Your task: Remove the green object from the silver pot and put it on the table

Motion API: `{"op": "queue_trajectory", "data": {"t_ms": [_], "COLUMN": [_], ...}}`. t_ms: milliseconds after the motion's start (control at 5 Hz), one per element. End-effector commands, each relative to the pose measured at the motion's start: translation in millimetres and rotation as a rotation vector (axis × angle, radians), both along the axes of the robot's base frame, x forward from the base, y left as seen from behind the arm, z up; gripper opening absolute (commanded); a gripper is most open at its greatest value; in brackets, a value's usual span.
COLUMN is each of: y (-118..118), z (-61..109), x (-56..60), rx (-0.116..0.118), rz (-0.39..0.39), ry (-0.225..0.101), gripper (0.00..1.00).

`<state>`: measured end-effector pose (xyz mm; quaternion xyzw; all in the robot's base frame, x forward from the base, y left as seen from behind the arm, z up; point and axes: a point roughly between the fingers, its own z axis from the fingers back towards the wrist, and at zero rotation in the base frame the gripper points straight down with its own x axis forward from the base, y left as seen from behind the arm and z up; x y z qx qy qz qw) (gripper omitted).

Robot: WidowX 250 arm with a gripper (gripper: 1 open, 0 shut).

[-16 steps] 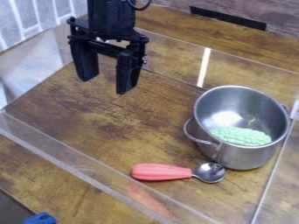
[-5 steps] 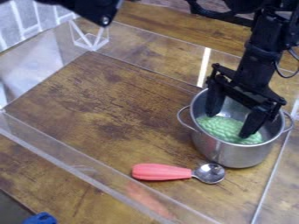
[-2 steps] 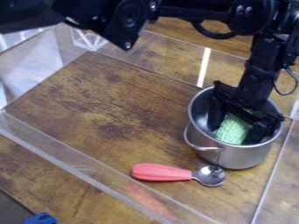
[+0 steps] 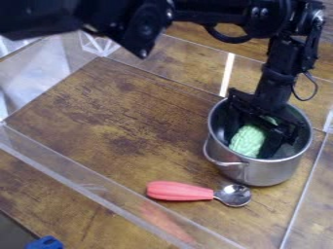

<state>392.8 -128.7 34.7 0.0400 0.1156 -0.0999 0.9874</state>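
Observation:
The silver pot (image 4: 255, 173) stands on the table (image 4: 117, 126) at the right. Inside it the green object (image 4: 248, 142), a bumpy light-green lump, sits tilted toward the pot's left half. My gripper (image 4: 252, 132) reaches down into the pot from above. Its two dark fingers (image 4: 227, 121) stand on either side of the green object and press against it. The lump is still inside the pot, below the rim. The arm hides the pot's far wall.
A spoon with a red handle (image 4: 182, 192) and a small silver bowl lies on the table just in front of the pot. Clear acrylic walls (image 4: 78, 167) edge the tabletop at the front, left and back. A blue item (image 4: 45, 243) shows at the bottom left, outside the wall.
The gripper has dropped deeper into the pot and its fingers have drawn in around the green object. The lump has turned from lying flat to standing tilted between them.

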Motion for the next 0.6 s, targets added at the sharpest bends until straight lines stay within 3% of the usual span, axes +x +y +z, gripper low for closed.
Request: {"op": "queue_trajectory", "data": {"t_ms": [0, 400], "y": [-4.9, -24.6], "z": [24.0, 18.3], "x": [11.4, 17.3], "rx": [-0.018, -0.017], "rz": [-0.009, 0.079], "ry": [-0.054, -0.04], "gripper": [1.0, 1.0]}}
